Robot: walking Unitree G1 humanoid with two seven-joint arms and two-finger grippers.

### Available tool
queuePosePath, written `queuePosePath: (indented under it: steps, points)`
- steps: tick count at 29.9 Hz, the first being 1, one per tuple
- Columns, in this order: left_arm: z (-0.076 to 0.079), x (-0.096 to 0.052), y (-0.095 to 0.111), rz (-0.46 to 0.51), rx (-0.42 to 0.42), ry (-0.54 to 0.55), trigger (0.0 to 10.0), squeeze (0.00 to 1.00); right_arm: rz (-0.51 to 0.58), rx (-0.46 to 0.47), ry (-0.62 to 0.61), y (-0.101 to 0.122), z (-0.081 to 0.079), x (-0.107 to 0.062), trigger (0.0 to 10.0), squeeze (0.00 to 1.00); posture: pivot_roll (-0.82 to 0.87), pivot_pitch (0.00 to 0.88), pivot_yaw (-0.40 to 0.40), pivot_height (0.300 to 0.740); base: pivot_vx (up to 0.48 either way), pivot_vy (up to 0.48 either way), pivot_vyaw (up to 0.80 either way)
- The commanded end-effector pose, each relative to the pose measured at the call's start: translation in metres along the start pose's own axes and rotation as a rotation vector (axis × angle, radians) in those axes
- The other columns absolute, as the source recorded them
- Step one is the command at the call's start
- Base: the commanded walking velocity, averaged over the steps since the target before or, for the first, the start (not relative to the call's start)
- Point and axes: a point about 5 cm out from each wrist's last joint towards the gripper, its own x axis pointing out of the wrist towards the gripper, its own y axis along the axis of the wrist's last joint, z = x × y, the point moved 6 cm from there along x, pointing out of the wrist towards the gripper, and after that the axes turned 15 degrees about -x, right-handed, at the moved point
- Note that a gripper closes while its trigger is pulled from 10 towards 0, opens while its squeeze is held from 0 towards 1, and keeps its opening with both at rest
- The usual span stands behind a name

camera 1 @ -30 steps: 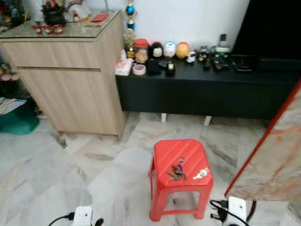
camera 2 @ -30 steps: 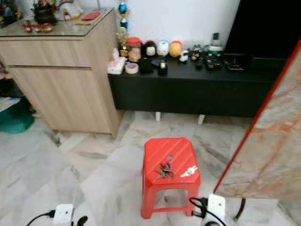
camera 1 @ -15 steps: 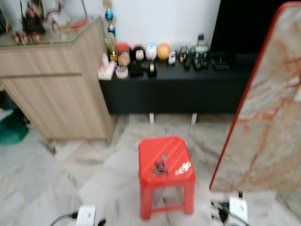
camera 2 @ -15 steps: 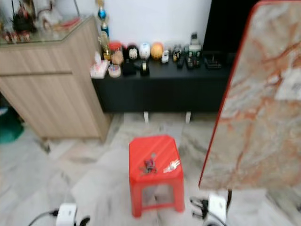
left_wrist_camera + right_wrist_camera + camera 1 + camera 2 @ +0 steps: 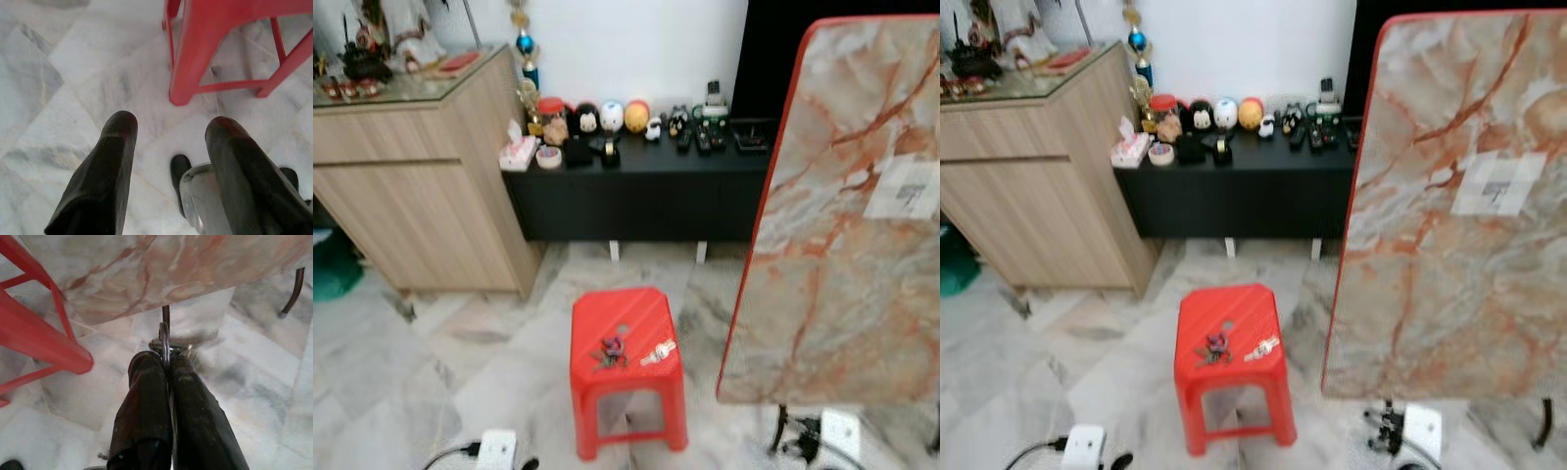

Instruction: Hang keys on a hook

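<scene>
Even, soft indoor light throughout; both eye views are slightly blurred, the wrist views sharper with faint shadows.

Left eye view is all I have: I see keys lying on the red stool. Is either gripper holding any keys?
Observer: Yes. In the right wrist view the right gripper is shut on a metal key ring that sticks out past its fingertips.
Operator: And the left one?
Observer: The left gripper is open and holds nothing. It is over the marble floor, near a leg of the red stool.
</scene>
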Motion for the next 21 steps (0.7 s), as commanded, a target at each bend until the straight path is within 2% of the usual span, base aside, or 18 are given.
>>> queuePosePath:
  steps: [1, 6, 14, 21]
  points:
    - [-0.002, 0.000, -0.003, -0.022, 0.017, 0.014, 10.0, 0.00, -0.002, 0.011, 0.028, -0.002, -0.014, 0.000, 10.0, 0.00, -0.04, 0.000, 0.020, 0.740, 0.000, 0.000, 0.00]
    - [-0.001, 0.001, -0.004, -0.032, 0.010, 0.016, 10.0, 0.00, 0.014, 0.017, 0.043, 0.002, -0.029, 0.000, 10.0, 0.00, -0.05, 0.000, 0.023, 0.740, 0.000, 0.000, 0.00]
    - [0.000, 0.002, -0.003, -0.030, 0.016, 0.013, 10.0, 0.00, 0.015, 0.019, 0.052, 0.004, -0.035, 0.000, 10.0, 0.00, -0.04, 0.000, 0.022, 0.740, 0.000, 0.000, 0.00]
    - [0.000, 0.003, 0.003, -0.012, 0.015, 0.014, 10.0, 0.00, 0.010, 0.011, 0.055, 0.003, -0.035, 0.000, 10.0, 0.00, -0.04, 0.000, 0.016, 0.740, 0.000, -0.306, 0.00]
